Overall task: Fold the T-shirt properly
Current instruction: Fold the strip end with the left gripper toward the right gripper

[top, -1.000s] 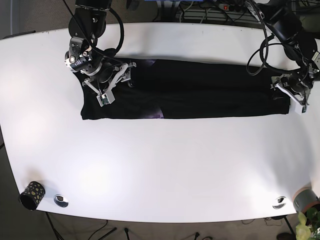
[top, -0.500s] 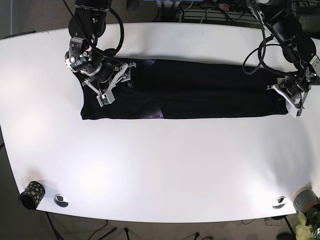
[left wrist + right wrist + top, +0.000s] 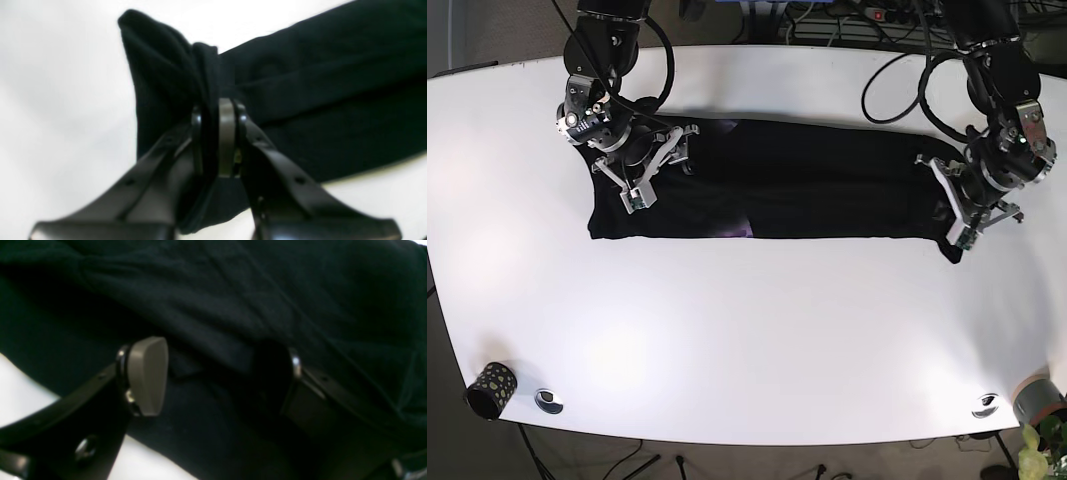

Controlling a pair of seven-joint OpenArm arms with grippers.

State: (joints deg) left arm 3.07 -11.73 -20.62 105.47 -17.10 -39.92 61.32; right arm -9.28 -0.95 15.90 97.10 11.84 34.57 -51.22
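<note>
Evidently mid-fold: T-shirt (image 3: 817, 180) stretched as a long band across table (image 3: 747, 330), left gripper (image 3: 217, 140) pinched tight on its bunched end for carrying over, right gripper (image 3: 213, 376) spread wide, pressing cloth flat as anchor.

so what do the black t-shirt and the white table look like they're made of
Black T-shirt: soft matte knit fabric, probably cotton; it bunches into folds where the left gripper pinches it. White table: hard, smooth, slightly glossy surface, likely laminate; it shows soft light reflections.

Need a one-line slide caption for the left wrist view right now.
Left gripper shut on the bunched end of the black T-shirt, above the white table.
</note>
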